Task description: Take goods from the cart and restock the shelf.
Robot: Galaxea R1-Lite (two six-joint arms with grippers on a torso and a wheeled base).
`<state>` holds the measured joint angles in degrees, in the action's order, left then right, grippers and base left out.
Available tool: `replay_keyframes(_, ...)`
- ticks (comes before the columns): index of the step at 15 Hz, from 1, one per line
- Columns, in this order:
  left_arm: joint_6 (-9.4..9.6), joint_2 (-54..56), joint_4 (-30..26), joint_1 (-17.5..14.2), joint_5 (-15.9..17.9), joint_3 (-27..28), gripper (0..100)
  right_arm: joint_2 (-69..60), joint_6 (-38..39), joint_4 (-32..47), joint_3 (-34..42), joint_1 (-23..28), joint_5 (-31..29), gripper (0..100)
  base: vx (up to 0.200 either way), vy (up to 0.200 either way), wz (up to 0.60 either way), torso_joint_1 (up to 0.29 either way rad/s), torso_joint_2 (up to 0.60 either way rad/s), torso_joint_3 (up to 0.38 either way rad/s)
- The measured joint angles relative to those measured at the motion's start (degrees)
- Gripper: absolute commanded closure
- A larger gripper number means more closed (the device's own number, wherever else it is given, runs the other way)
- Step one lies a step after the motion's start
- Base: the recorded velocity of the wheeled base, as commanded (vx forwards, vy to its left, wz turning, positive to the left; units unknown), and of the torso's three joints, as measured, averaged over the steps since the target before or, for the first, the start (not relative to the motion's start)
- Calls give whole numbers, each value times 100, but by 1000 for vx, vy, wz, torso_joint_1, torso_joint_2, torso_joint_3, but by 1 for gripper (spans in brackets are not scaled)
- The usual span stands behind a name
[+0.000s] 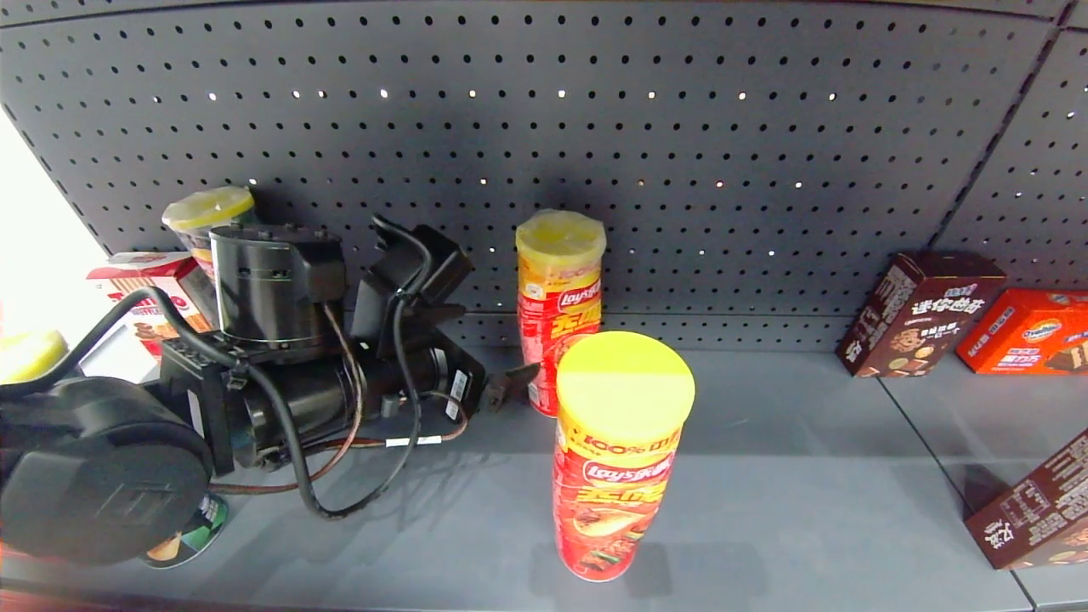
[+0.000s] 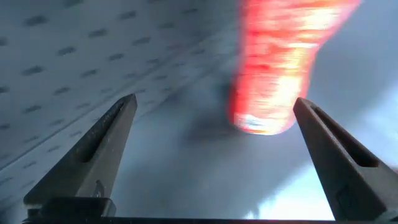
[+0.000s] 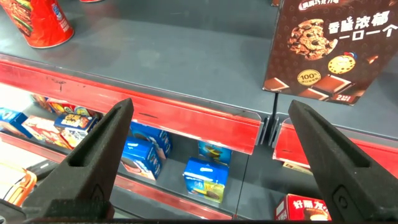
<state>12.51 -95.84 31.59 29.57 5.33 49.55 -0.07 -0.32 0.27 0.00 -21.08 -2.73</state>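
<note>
A grey shelf (image 1: pixel 807 476) backed by dark pegboard (image 1: pixel 595 110) carried two red crisp cans with yellow lids, both upright. The rear can (image 1: pixel 559 306) stood near the back wall and the front can (image 1: pixel 620 459) just ahead of it, towards the shelf edge. The left arm lay low along the shelf. The left gripper (image 2: pixel 214 102) was spread wide and empty, and the rear can's base sat beyond the tips, nearer one finger and apparently clear of both. The right gripper (image 3: pixel 211 107) hung equally wide and empty over the shelf's red front rail, near a brown cookie box (image 1: pixel 922 310). With the rear can already on its base, the placing looked all but done. A clean finish would call for drawing the left arm straight back along its own line, fingers kept wide, so neither pad clipped the rear can nor the wrist swept the front one.
</note>
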Motion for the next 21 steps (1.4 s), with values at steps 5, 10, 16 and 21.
replay_keyframes(5,-6,-73,9,55,-422,149,0,0,0,0,0,0,0,0,0,0,0,0,0,0)
replay_keyframes(10,0,-278,2,-17,-625,394,0,0,0,0,0,0,0,0,0,0,0,0,0,0)
replay_keyframes(16,44,-295,-24,-124,-764,364,0,0,-1,0,0,0,0,0,0,0,0,0,0,0)
replay_keyframes(21,60,-294,-44,-155,-926,358,0,0,0,-2,0,-2,2,0,0,0,0,0,0,0)
